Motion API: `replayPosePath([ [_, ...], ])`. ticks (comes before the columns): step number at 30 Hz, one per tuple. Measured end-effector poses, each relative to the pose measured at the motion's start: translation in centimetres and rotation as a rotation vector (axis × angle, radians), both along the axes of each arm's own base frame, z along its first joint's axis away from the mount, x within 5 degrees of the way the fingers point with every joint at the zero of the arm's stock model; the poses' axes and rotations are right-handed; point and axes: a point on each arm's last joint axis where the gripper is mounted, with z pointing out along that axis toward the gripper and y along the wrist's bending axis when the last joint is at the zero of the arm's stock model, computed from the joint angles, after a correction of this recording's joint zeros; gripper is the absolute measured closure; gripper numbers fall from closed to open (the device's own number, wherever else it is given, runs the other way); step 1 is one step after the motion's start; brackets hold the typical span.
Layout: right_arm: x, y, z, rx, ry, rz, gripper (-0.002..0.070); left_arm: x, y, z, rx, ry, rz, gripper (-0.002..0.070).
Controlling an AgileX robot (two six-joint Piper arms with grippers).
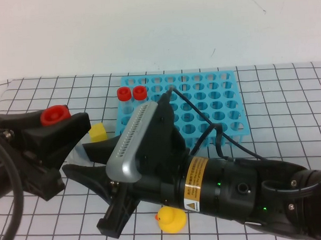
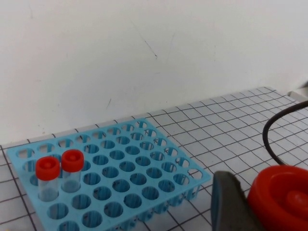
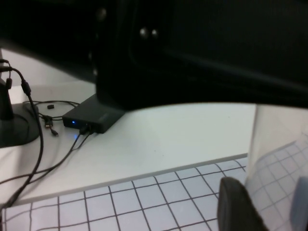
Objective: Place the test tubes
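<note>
The test tube (image 1: 55, 115) being handled is at the left edge of the table (image 1: 287, 110), raised off the gridded surface. Its red cap sits on top of the left gripper (image 1: 47, 127). That gripper's black fingers (image 1: 75, 124) are spread, one on each side of the cap. I cannot tell whether either one touches it. In the left wrist view, the cap (image 2: 279, 197) fills the corner just beside one grey finger (image 2: 231, 202).

The right gripper (image 1: 91, 161) reaches across the front of the table from the right and ends just beside the left gripper. The silver camera housing (image 1: 132, 142) rides on top of it. Its fingers (image 3: 236, 202) are closed on the tube's clear body (image 3: 276, 159), which fills the gap between them in the right wrist view.

The blue tube rack (image 1: 222, 74) lies flat near the far edge of the table, behind the right arm. Two red-capped tubes (image 1: 124, 93) (image 1: 140, 92) stand upright in it, in adjacent holes at its far-left corner. From the left wrist camera they show side by side (image 2: 47, 168) (image 2: 72, 160) in the rack (image 2: 202, 177).

A yellow rubber duck (image 1: 171, 219) sits on the table at the front, just below the right arm. A small yellow block (image 1: 97, 132) lies between the two grippers and the rack. Beyond the table, the right wrist view shows a black box with a blue light (image 3: 89, 118) and loose cables (image 3: 33, 139).
</note>
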Motion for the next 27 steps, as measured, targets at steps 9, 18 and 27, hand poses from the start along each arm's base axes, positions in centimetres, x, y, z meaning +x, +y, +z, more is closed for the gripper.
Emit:
replayPosePath([
  [9, -0.6, -1.6, 2.0, -0.079, 0.016, -0.046, 0.0392, 0.2, 0.0, 0.7, 0.026, -0.117, 0.009, 0.0428],
  [18, -2.1, -10.5, 7.2, -0.393, 0.041, -0.443, 0.0386, 2.5, 0.0, 0.5, 0.072, -0.101, 0.044, 0.0428],
  [27, -6.2, -19.1, 9.0, -0.649, 0.205, -0.643, 0.0641, 9.9, -1.5, 0.6, 0.067, -0.002, -0.006, 0.0428],
])
